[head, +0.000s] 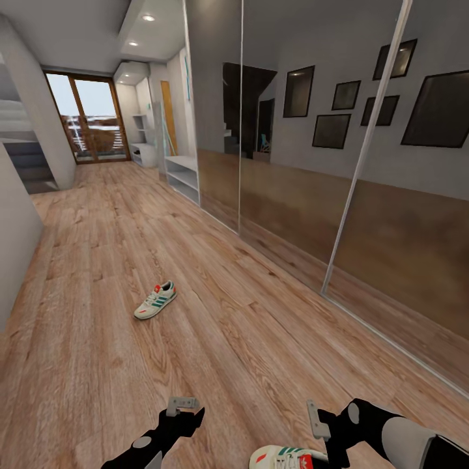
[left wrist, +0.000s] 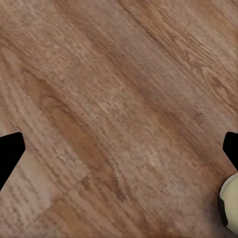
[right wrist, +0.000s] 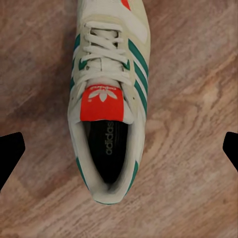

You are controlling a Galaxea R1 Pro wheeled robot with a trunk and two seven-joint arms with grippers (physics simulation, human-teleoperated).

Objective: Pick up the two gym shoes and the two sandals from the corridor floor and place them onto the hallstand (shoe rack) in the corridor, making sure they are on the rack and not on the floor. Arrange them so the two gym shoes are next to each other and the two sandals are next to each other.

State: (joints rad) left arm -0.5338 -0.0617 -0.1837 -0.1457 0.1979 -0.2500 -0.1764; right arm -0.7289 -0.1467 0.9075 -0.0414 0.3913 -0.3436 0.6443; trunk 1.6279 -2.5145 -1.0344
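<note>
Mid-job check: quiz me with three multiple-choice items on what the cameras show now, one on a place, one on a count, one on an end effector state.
1. Where is the far gym shoe?
A. on the hallstand
B. on the corridor floor
C. inside the wardrobe

2. How many gym shoes does the head view show?
A. one
B. two
C. four

3. The right end effector is:
A. open above the near gym shoe
B. shut on it
C. shut on a sandal

Answers:
1 B, it lies on the planks, well short of the hallstand.
2 B, one ahead, one at the bottom edge.
3 A, the fingertips sit wide apart at the right wrist view's edges.
</note>
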